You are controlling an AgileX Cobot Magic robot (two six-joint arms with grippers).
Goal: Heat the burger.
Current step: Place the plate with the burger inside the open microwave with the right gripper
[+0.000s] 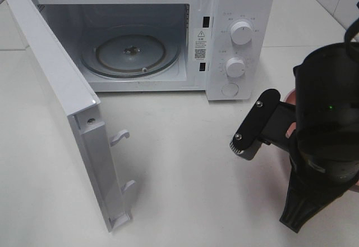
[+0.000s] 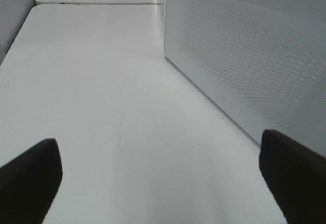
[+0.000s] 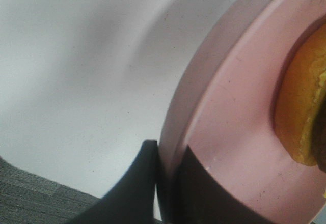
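Plate rim (image 3: 178,112) pinched by right gripper (image 3: 159,155), burger (image 3: 300,107) aboard; left gripper (image 2: 160,170) wide; microwave door (image 1: 56,81) open.

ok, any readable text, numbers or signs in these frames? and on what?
Nothing can be quoted with confidence.
On the warning sticker on the microwave front: triangle sign and QR-like square visible, print too small to read.
Marks around the upper dial and lower dial: too small to read.
On the pink plate and burger: no text visible.
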